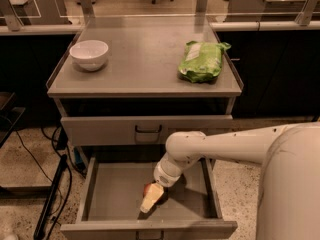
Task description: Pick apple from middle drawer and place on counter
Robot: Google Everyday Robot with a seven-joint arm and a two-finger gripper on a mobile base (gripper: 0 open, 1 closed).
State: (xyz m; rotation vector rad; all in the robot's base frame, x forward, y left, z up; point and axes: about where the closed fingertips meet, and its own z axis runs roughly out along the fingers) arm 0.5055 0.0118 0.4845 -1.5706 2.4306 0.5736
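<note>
**Apple** (147, 188): small, round, red-orange. It lies on the floor of the middle drawer, toward the front centre, and is mostly hidden behind the gripper. It has not been lifted.

**Middle drawer** (107, 191): shallow grey metal tray with a flat floor and low walls. It is pulled fully out, which gives reach from above.

**Gripper** (151, 199): pale cream tips, angled down into the drawer and set right at the apple, apparently for a grasp. Whether it is apart or clamped on the fruit cannot be told.

**Arm** (225, 144): smooth white shell, entering from the right and bent down over the drawer.

**Bench** (145, 59): broad matte grey metal top with raised side rims, and the apple's destination. Its middle looks the likely landing place.

**White bowl** (89, 54): glossy and rounded, at the left of the bench.

**Green bag** (202, 60): crinkled and soft, at the right of the bench.

**Top drawer** (100, 130): closed, with a handle on its face.
</note>
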